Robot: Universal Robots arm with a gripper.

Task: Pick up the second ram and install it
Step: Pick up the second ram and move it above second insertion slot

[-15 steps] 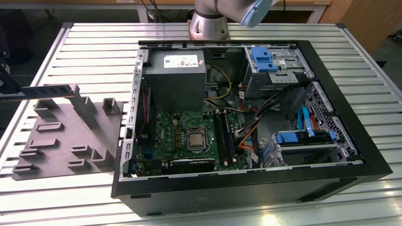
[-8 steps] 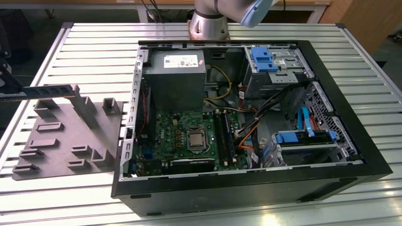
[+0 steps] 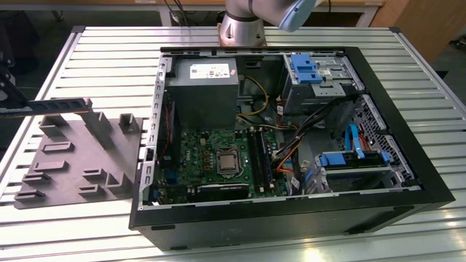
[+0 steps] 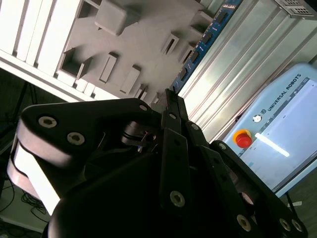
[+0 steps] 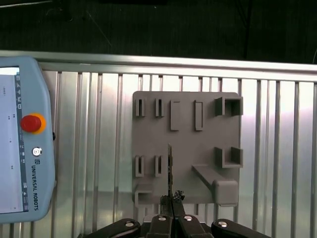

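So the gripper (image 5: 171,200) is pinched shut on the ram (image 5: 170,168), with its fingers clamped around the middle of the stick. In the first wrist view you look down the ram's edge, and in the exterior view the ram (image 3: 58,104) sticks out flat and level from the gripper (image 3: 6,101) at the exterior view's left edge. It's over the far part of the grey plate (image 3: 73,164) and looks lifted clear of it, though I can't swear nothing is touching. The open case (image 3: 276,215) sits close by on the exterior view's right of the plate. The board (image 3: 200,150) lies flat inside it, with the long black slots (image 3: 260,158) just right of the CPU socket. My worry is that the stick is held only by its middle, so both ends stick out free, and any bump or quick swing could twist it in the fingers. A ram that's tilted even a bit won't line up with a slot, and pushing it in crooked could jam it or stress the board. The case wall also stands between the plate and the board, so a low path would clip a free end on it. The orange cables (image 3: 289,150) hang right beside the slots and could snag. A pendant (image 5: 20,148) lies on the table (image 3: 109,60) near the plate, but it looks out of the way.
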